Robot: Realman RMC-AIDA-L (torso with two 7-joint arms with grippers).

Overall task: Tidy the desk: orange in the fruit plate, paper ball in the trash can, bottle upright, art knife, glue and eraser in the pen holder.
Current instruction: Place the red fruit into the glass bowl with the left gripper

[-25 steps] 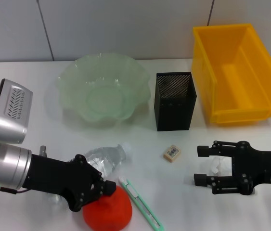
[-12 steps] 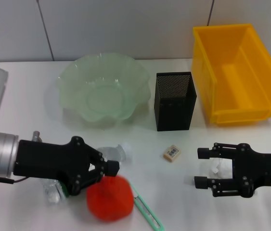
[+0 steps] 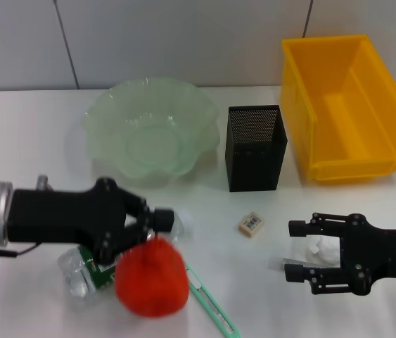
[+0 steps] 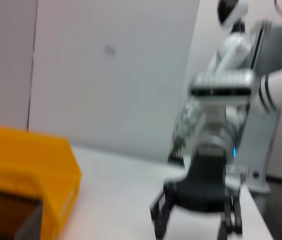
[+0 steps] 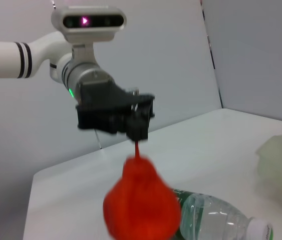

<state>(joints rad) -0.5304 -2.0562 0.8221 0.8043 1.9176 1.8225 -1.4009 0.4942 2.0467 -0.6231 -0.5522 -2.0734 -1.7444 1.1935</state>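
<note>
My left gripper (image 3: 158,227) is shut on the stem of the orange (image 3: 152,283), which hangs from it above the table. In the right wrist view the left gripper (image 5: 137,128) holds the orange (image 5: 141,205) over the lying bottle (image 5: 216,220). The bottle (image 3: 85,271) lies on its side under my left arm. A green art knife (image 3: 212,306) lies beside the orange. The eraser (image 3: 252,224) sits in front of the black pen holder (image 3: 256,148). My right gripper (image 3: 291,249) is open above the paper ball (image 3: 322,246). The glue lies partly hidden under my right gripper.
The green glass fruit plate (image 3: 113,120) stands at the back centre-left. The yellow trash can (image 3: 345,105) is at the back right, next to the pen holder. The left wrist view shows the trash can (image 4: 25,170) and my right arm's gripper (image 4: 196,222).
My left gripper has lifted the orange off the table, partly covering the bottle's cap end in the head view. The right gripper has stayed above the paper ball.
</note>
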